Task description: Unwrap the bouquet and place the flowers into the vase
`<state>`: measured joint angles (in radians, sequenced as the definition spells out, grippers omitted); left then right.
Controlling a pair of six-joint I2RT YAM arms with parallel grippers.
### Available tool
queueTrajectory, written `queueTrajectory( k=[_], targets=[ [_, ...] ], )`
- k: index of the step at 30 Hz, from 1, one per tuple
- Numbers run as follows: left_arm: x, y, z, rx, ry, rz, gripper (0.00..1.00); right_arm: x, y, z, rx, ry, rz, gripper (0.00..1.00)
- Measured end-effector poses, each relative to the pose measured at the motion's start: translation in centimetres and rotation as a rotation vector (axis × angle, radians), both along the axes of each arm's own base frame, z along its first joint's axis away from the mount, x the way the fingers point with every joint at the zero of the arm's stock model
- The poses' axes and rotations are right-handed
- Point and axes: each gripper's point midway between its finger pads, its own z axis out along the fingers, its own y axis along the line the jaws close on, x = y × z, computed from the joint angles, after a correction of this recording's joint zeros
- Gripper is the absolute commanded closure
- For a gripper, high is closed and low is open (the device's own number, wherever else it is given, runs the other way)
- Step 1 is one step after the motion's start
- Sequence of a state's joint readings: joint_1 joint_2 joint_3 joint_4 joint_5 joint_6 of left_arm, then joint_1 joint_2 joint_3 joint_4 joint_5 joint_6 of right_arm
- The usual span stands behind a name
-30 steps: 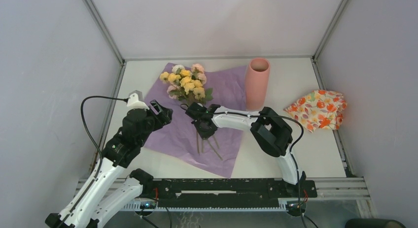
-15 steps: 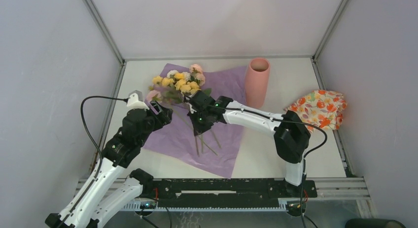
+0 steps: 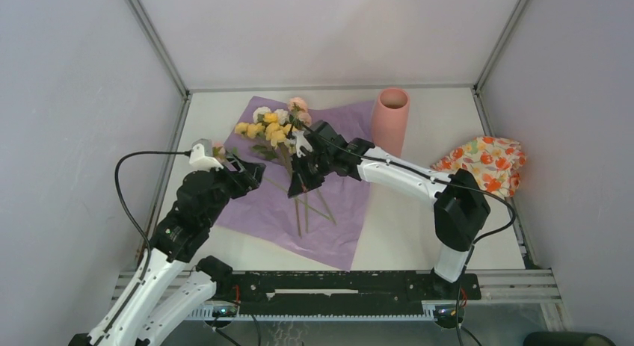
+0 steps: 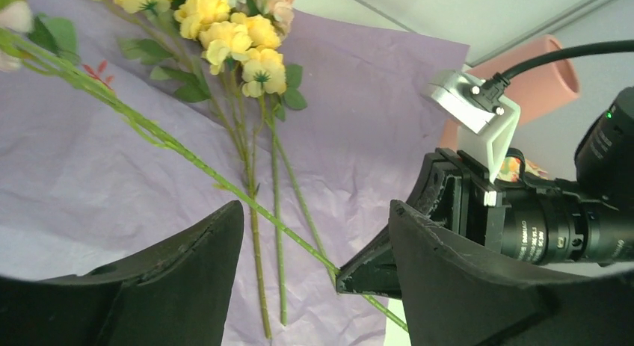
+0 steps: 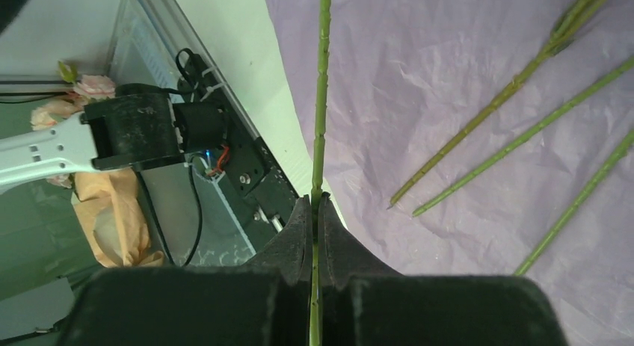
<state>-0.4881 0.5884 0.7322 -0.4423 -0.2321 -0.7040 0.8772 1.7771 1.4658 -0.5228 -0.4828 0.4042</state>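
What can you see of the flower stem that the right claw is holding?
It is one thin green stem, plastic by its look, with small knots along it. The shut right claw pinches it low on its length. It slants up over the purple paper toward the left arm, where its pale pink head sits.

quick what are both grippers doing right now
Left gripper: open, gripping nothing.
Right gripper: shut on one flower stem.

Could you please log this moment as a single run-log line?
right gripper: shut on one flower stem | left gripper: open | other flowers: on purple paper | vase: upright, no flowers
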Motion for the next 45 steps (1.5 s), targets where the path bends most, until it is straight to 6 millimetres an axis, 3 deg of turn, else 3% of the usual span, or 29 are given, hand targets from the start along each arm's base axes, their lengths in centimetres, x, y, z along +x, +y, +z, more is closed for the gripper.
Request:
queueTrajectory(
  k=[9,16,19,25,28,34,45],
  targets=[
    [0.3,-3.2,0.2,-0.158,0.039,-0.132,0.25,2.6,-1.2,1.5,0.042,0.006,-0.078,1.0],
    [0.3,-6.9,-6.0,-0.414,0.214,-0.253,0.26,6.0,-3.6,2.9,0.069,-0.012,-0.184,1.0],
    [0.0,-7.6,-7.1,-0.463,0.267,-0.274,0.26,6.5,-3.8,3.3,0.078,-0.022,-0.2,1.0],
    [0.8,-8.4,-4.5,-0.547,0.196,-0.314,0.25,6.3,-3.5,3.4,0.092,-0.022,-0.2,1.0],
    [1.3,-8.6,-4.1,-0.575,0.187,-0.322,0.25,6.1,-3.6,2.8,0.085,-0.007,-0.201,1.0],
    [2.0,-9.1,-5.6,-0.596,0.219,-0.32,0.25,5.5,-3.8,1.8,0.067,0.02,-0.202,1.0],
    [3.3,-9.1,-8.7,-0.562,0.287,-0.286,0.28,2.8,-2.9,3.5,0.104,-0.005,-0.158,1.0]
  ],
)
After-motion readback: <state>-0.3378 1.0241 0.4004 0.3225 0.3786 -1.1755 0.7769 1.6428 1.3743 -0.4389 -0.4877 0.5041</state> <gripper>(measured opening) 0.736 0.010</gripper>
